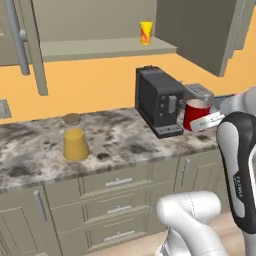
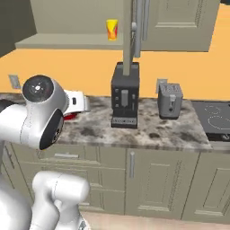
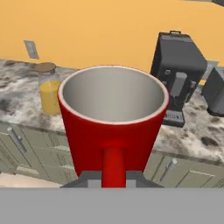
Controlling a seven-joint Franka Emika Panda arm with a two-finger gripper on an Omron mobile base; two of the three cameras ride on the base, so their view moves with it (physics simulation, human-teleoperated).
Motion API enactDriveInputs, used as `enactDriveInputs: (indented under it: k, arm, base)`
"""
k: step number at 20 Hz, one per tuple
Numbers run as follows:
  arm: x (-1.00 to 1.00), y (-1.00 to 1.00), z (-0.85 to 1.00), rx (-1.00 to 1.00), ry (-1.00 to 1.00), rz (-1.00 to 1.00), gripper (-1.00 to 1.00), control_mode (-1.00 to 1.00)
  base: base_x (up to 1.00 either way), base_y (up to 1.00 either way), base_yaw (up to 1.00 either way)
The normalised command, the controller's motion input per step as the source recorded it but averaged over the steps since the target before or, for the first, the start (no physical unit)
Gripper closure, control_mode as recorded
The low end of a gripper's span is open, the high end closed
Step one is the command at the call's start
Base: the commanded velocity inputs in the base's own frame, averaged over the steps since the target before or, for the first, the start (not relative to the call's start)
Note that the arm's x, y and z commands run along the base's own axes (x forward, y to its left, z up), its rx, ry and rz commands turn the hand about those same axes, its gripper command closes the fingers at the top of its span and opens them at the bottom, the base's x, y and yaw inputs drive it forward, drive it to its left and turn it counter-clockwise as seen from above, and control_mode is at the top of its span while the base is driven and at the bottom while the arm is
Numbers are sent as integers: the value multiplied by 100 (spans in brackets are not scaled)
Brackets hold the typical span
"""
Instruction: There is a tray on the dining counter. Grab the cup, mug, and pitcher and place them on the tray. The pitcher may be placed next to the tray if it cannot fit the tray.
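Observation:
My gripper (image 3: 113,178) is shut on the handle of the red mug (image 3: 113,127), which stays upright with its grey inside open to the hand view. In the left base view the mug (image 1: 196,114) hangs just right of the coffee machine, with the gripper (image 1: 209,121) at its right side. A sliver of the mug (image 2: 69,117) peeks out behind my arm. On the open cabinet shelf above stands the yellow cup (image 1: 146,32) (image 2: 112,29). The pitcher (image 1: 75,137) (image 3: 49,92) rests on the stone counter to the left. The tray and the dining counter are out of view.
A dark coffee machine (image 1: 159,100) (image 2: 125,96) stands against the orange wall, a grey toaster (image 2: 170,99) to its right, then a stovetop (image 2: 218,117). An open cabinet door (image 1: 200,30) juts out overhead. Beige drawers (image 1: 117,182) run below the counter.

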Motion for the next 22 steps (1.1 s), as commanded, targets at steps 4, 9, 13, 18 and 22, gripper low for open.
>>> enactDriveInputs:
  k: [4,9,13,18,22]
  arm:
    - [0,0,0,0,0,0,100,100]
    - [0,0,0,0,0,0,100,100]
    - [0,0,0,0,0,0,100,100]
    - [0,0,0,0,0,0,100,100]
    - [0,0,0,0,0,0,100,100]
  base:
    - [-98,-31,-80]
    - [-39,0,-100]
    - [-14,0,-100]
    - [-11,0,-100]
    - [-8,0,-100]
